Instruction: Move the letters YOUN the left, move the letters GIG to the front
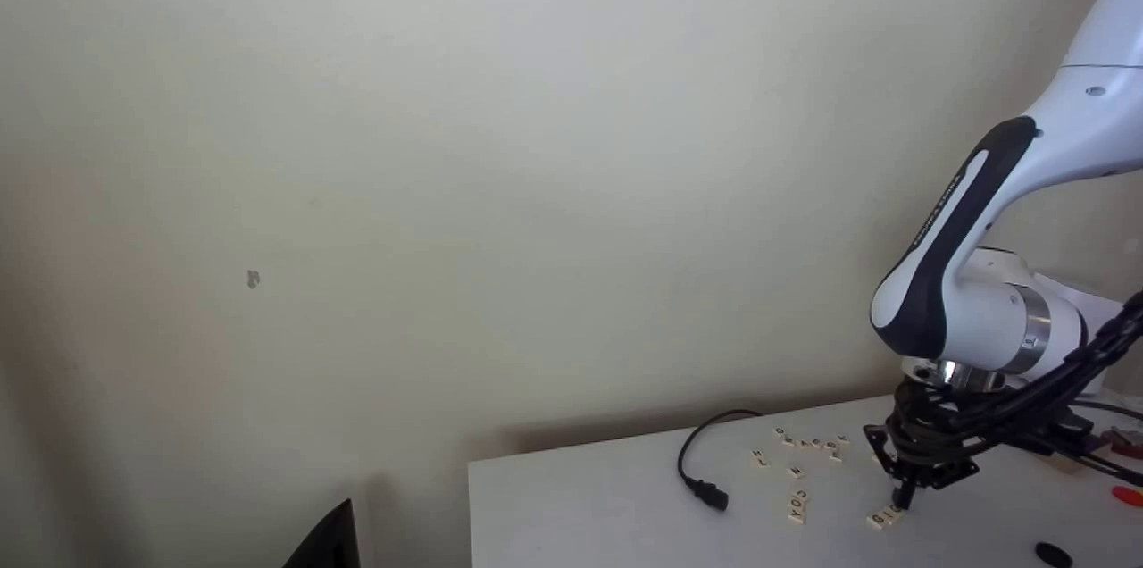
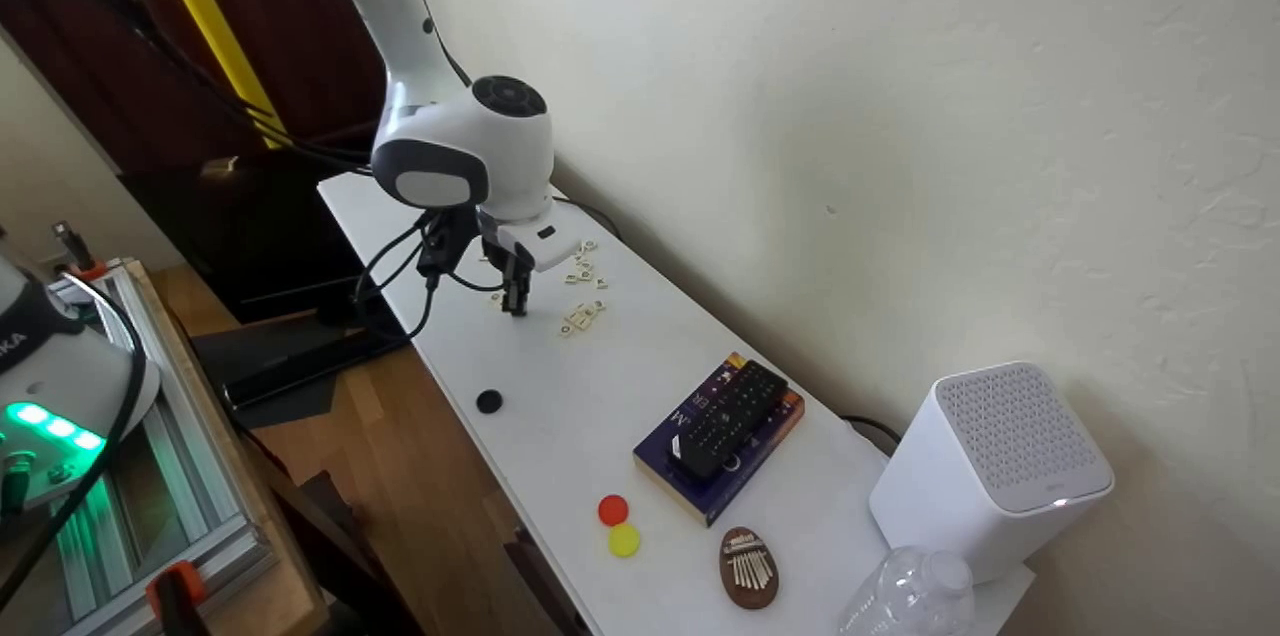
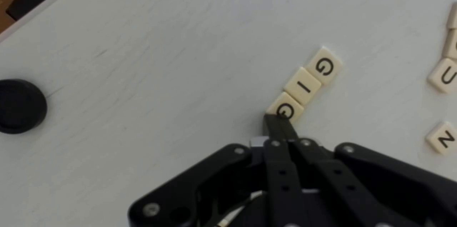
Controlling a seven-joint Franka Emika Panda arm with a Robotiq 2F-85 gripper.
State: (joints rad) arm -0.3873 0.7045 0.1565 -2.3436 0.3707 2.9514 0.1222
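Well, we have the tool pressed together right at the end G of the GIG row on the surface; if we push off-centre, the row could buckle.

In the wrist view, bare bench lies open left of the pincer as far as the black disc. On the far side, the GIG tiles bar the way at its tip; to their right a free lane runs to the U tile and N tile. Nearer, its body hides the surface, so room there is hard to judge.
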